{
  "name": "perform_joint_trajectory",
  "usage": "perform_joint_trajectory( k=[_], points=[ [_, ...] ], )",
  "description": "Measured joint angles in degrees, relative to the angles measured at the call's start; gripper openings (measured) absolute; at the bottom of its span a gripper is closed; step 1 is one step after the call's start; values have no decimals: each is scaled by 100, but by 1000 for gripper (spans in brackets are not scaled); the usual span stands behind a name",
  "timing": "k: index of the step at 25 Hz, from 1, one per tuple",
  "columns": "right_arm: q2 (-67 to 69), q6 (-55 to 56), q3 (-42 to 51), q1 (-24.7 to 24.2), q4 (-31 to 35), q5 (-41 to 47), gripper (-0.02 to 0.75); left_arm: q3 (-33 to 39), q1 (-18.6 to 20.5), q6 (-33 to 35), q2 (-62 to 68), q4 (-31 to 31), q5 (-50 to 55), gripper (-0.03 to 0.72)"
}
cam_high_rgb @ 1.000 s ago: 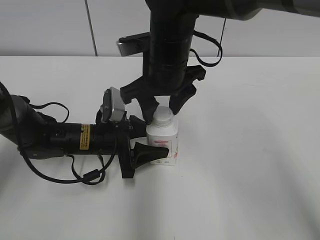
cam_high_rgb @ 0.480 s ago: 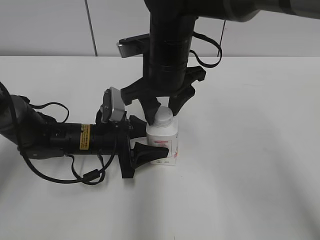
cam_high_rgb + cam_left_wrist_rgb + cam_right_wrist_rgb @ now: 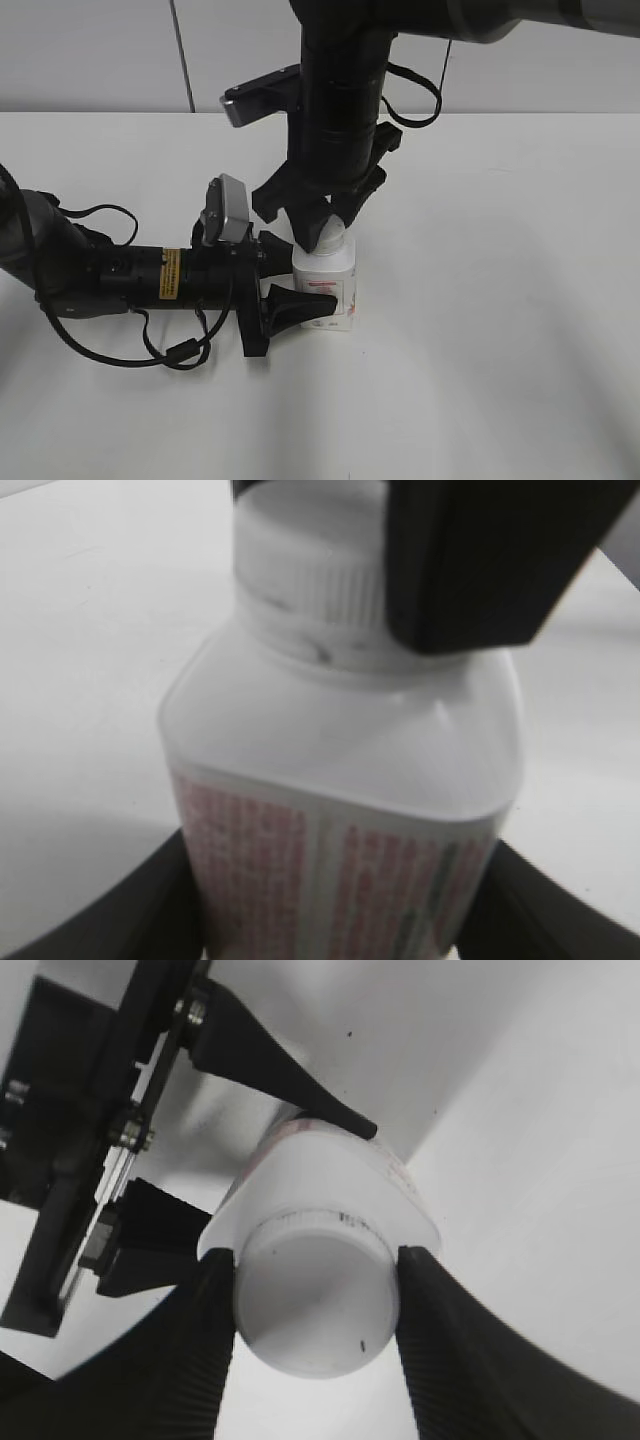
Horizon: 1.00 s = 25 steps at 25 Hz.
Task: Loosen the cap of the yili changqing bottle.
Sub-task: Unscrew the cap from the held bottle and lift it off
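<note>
White plastic forms both task objects: the yili changqing bottle point(image 3: 327, 290) stands upright on the pale table point(image 3: 500, 350), just below the middle of the exterior view, with the cap point(image 3: 328, 240) seated on its neck.

Left to right in the exterior view: the left arm lies low across the table from 9 o'clock. The left gripper point(image 3: 285, 285) meets the bottle's body from that side; one black finger point(image 3: 300, 305) lies against the red-printed label and the other passes behind the bottle at 12 o'clock. The jaws are clamped on the bottle's body. In the left wrist view the label point(image 3: 330, 880) fills the lower frame, with dark fingers at 7 and 5 o'clock pressed to its sides.

At centre, the right arm descends vertically from 12 o'clock. The right gripper point(image 3: 322, 225) sits directly over the cap, its fingers straddling it at 9 and 3 o'clock. In the right wrist view the ribbed black pads point(image 3: 205, 1350) touch the cap point(image 3: 315, 1295) on both sides, so the jaws are closed on the cap's rim. A left-gripper finger point(image 3: 290, 1085) reaches the bottle's shoulder point(image 3: 310, 1175) at 12 o'clock.

To the right, at 3 o'clock, only bare table surface shows.
</note>
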Motion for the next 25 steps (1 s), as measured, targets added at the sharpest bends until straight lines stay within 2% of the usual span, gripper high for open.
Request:
perform_joint_trajectory(
  k=[7, 11, 17, 25],
  points=[
    [0, -2670, -2, 0, -5, 0, 391, 0, 0, 4, 0, 5, 0, 410],
    [0, -3776, -8, 0, -42, 0, 391, 0, 0, 4, 0, 5, 0, 405],
    [0, -4455, -13, 0, -99, 0, 391, 0, 0, 6, 0, -17, 16, 389],
    [0, -4548, -26, 0, -88, 0, 391, -3, 0, 18, 0, -23, 27, 384]
  ],
)
